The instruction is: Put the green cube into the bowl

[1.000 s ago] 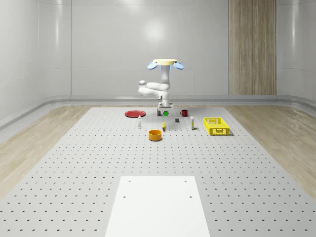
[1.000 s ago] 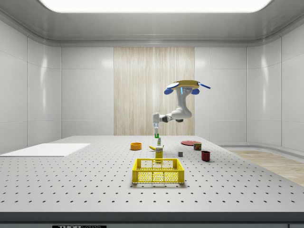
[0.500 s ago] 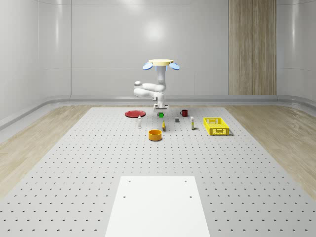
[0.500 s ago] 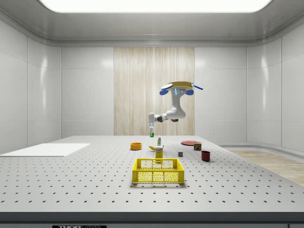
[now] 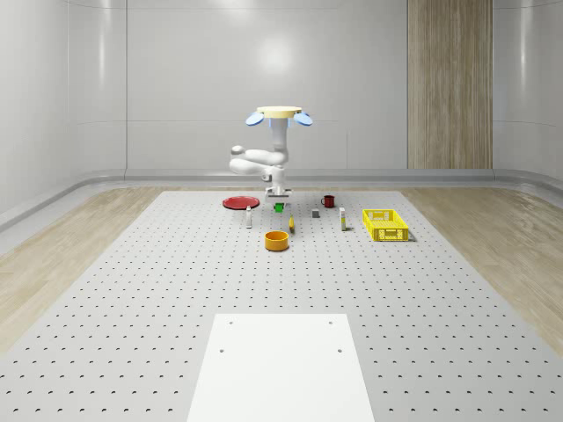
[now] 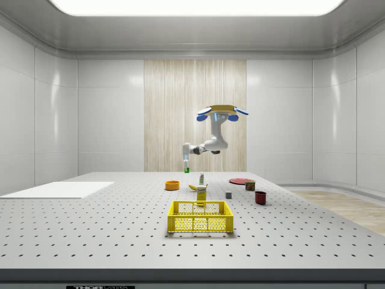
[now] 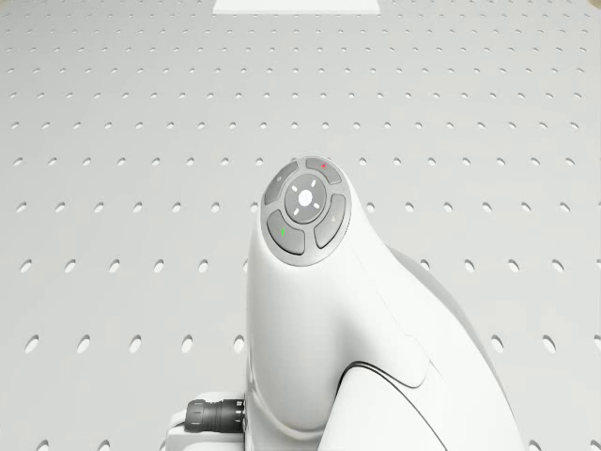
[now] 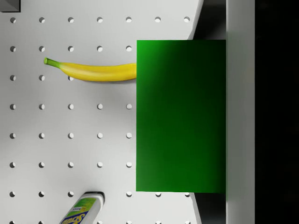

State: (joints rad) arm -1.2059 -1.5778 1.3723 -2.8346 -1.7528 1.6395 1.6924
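Note:
The drone (image 5: 280, 114) hovers over the far part of the table, beyond the orange bowl (image 5: 277, 240). Its arm hangs down and the gripper (image 5: 279, 203) is shut on the green cube (image 5: 279, 207), held in the air above the table. In the side view the green cube (image 6: 186, 170) hangs higher than the bowl (image 6: 172, 185) and a little to its right. The wrist view has the green cube (image 8: 181, 115) pressed against a grey finger (image 8: 240, 112), with a banana (image 8: 96, 71) and a bottle (image 8: 81, 210) on the table below.
On the table: a red plate (image 5: 239, 203), a red mug (image 5: 328, 200), a small grey cube (image 5: 315, 213), two bottles (image 5: 249, 220) (image 5: 342, 220), a yellow basket (image 5: 385, 224). A white panel (image 5: 280, 365) lies at the near end.
The drone, arm and held cube have shifted toward the whole-scene view's left; in the side view they moved left, nearer the bowl.

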